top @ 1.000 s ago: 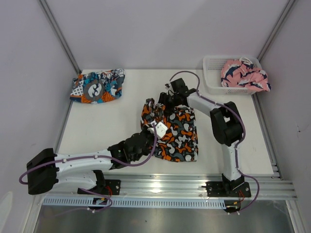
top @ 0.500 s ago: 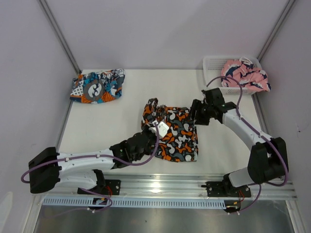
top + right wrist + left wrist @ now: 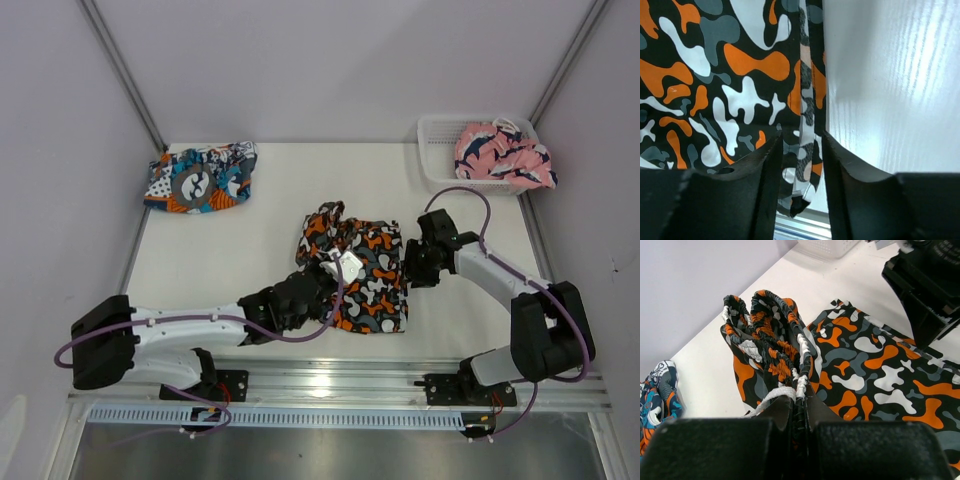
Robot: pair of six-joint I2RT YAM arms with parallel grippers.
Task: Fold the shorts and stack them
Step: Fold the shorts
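The left arm stretches out level, well above the surface [image 3: 250,250]. The left gripper [image 3: 799,405] pinches the waistband of the blotchy shorts [image 3: 372,272] in the middle. The right arm bends down, and the right gripper [image 3: 800,145] has its jaws apart around their right edge.

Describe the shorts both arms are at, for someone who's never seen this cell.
On the white table, look at its middle. The blotched shorts lie there, waistband pinched in the left gripper, with the right gripper at their right edge. Their orange, black, white and grey blotches set them apart from the teal emblem shorts at the far left and the pink garment in the basket.
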